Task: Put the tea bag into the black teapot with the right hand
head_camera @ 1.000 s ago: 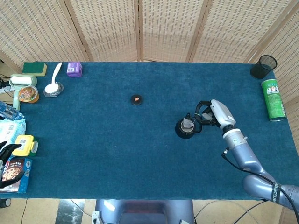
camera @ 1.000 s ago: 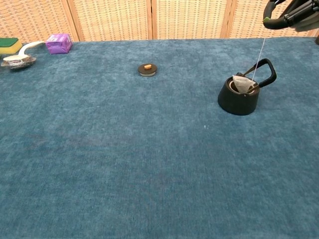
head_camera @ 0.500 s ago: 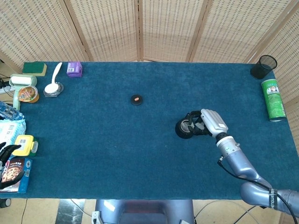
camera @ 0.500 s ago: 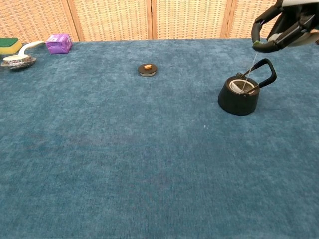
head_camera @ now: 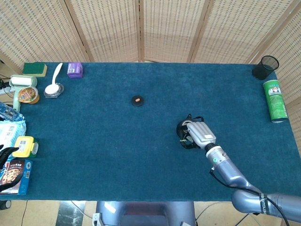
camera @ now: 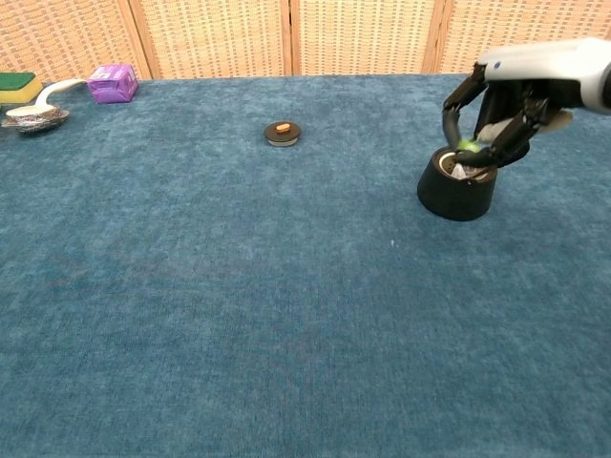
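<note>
The black teapot (head_camera: pixel 184 129) (camera: pixel 458 193) stands lidless right of the table's middle. The pale tea bag (camera: pixel 462 172) lies inside its mouth. My right hand (head_camera: pixel 199 133) (camera: pixel 504 100) hovers right over the pot, and its fingertips (camera: pixel 474 148) pinch the tea bag's small green tag just above the rim. In the head view the hand covers most of the pot. At the left edge of the head view only some dark fingers of my left hand (head_camera: pixel 8 151) show beside the snack packs; how they are held is unclear.
The pot's lid (head_camera: pixel 137 100) (camera: pixel 282 133), a black disc with an orange knob, lies mid-table. A green can (head_camera: pixel 275 100) and black mesh cup (head_camera: pixel 265 67) are far right. A purple box (head_camera: pixel 75 69), a spoon on a dish (head_camera: pixel 53 87), a sponge (head_camera: pixel 35 68) and snack packs (head_camera: pixel 16 169) line the left side.
My right hand has come down and to the left, over the teapot. The tea bag, which hung on its string at the rim, has sunk inside the pot.
</note>
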You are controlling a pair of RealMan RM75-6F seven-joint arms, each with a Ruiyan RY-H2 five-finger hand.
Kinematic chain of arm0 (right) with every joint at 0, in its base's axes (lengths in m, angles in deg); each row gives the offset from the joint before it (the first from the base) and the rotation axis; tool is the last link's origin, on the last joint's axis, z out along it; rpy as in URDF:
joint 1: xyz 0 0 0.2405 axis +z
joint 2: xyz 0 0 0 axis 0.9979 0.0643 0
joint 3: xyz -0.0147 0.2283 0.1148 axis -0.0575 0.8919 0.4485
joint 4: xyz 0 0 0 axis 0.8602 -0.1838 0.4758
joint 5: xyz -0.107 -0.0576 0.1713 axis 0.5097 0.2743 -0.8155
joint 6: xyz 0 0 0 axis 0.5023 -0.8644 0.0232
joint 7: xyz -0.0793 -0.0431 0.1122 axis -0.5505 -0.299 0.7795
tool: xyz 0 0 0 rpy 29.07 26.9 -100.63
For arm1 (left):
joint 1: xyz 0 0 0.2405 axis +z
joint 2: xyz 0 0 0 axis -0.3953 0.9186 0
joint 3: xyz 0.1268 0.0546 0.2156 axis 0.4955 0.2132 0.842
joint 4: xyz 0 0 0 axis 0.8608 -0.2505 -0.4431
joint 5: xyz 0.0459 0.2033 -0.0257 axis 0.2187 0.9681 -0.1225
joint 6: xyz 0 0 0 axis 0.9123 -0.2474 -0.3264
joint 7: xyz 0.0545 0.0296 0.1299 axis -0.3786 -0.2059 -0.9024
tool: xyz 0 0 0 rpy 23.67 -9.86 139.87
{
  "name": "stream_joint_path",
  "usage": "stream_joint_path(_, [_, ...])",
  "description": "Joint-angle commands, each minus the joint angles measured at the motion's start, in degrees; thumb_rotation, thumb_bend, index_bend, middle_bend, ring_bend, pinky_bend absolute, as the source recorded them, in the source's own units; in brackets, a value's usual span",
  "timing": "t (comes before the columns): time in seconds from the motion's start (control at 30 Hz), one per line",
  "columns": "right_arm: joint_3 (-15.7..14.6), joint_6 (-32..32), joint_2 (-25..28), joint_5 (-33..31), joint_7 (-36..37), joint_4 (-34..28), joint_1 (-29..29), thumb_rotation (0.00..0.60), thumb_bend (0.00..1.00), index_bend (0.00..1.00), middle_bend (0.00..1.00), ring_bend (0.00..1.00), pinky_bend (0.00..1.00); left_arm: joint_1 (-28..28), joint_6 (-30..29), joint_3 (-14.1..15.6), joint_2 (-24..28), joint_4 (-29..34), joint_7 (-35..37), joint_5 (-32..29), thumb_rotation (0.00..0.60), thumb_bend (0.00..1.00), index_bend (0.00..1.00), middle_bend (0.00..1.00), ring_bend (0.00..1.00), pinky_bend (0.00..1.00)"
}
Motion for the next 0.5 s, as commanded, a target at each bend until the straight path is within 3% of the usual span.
stream_joint_path(0.03, [-1.73,-0.2,-1.18,-1.14,-2.78,-0.29,1.15,0.6,0.38,0.41,1.0,1.0,1.0,0.07,0.0,0.03,-0.04,-0.23,0.21,-0.06,0.6,0.29,0.18,0.19,0.08,0.13])
stream_joint_path(0.23, [-2.52,-0.21,-1.2,-2.36,-4.73,-0.6,1.93,0.6,0.29,0.19,1.0,1.0,1.0,0.22,-0.18,-0.01,0.01,-0.56,0.5,-0.15,0.6,0.29,0.18,0.19,0.08,0.13])
stream_joint_path(0.5, [-2.39,3.5,1.11,0.0,-3.15,-2.86,-0.29,0.6,0.26,0.16,1.0,1.0,1.0,0.22,-0.15,0.0,-0.08,-0.5,0.47,-0.06,0.6,0.29,0.18,0.19,0.08,0.13])
